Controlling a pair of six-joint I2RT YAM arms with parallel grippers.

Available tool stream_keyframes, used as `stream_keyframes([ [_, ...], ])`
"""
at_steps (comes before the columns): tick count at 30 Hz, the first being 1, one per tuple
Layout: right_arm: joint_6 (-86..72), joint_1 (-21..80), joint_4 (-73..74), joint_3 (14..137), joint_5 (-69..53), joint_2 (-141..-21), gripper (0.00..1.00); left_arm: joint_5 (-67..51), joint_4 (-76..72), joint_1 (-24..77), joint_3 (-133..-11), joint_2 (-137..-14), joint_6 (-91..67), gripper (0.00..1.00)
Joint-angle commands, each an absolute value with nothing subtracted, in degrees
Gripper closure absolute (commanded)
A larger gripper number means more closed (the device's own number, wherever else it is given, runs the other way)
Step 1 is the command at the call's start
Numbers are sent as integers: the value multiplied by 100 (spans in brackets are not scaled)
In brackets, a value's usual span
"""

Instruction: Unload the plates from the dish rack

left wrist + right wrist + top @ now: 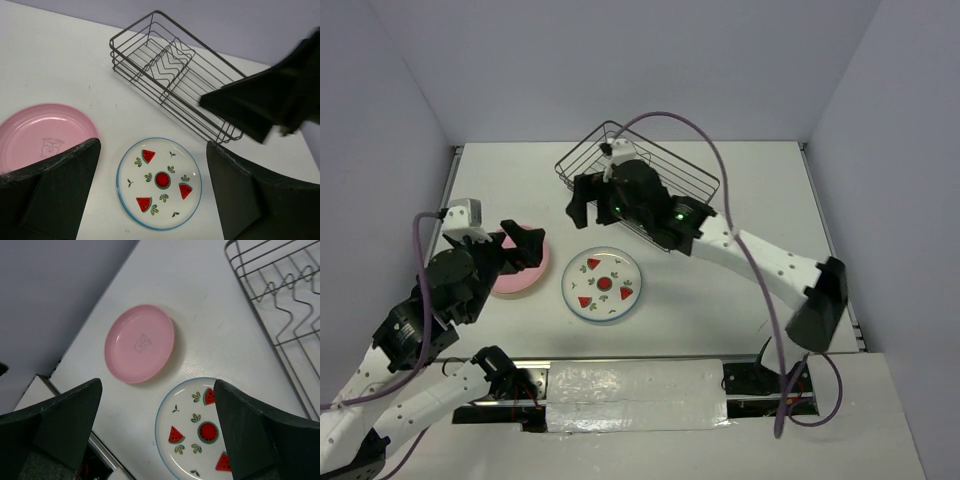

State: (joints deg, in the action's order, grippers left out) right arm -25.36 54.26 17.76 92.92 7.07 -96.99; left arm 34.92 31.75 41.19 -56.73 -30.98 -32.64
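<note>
Left gripper (520,243) and right gripper (592,205) are both spread open, grasping nothing. The left one hangs over the pink plate (525,280), which lies flat toward the left edge of the bench (740,300). The right one hovers between the wire dish rack (695,180), set askew by the far edge, and the white watermelon plate (602,284), which lies flat just beside the pink one.

A robotics lab cell: a plain white desk (750,190) boxed by bare lilac-grey wall panels (620,60) at 9, 12 and 3 o'clock. The white-and-black left arm (415,335) and right arm (770,262), trailing purple cables (665,114), sit at 6 o'clock.
</note>
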Motion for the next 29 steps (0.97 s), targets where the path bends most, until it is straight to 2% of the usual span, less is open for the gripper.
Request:
stream_keyframes([
  [1, -2461, 5484, 1766, 8528, 1448, -8932, 0, 3068, 2822, 4140, -5660, -3392, -2971, 1],
  [10, -2698, 5546, 1732, 6629, 2047, -6576, 0, 2005, 2013, 4140, -5195, -3419, -2839, 1],
  [17, -2760, 5563, 1969, 5443, 2698, -4802, 0, 2021, 1837, 4148, -4878, -3270, -2725, 1],
  [24, -2716, 5563, 2224, 4870, 3023, -3615, 0, 2030, 1696, 4140, -4641, -3076, -2646, 1],
  [29, -2672, 5563, 2373, 4720, 3234, -3226, 0, 2004, 1670, 4148, -4579, -3024, -2663, 1],
])
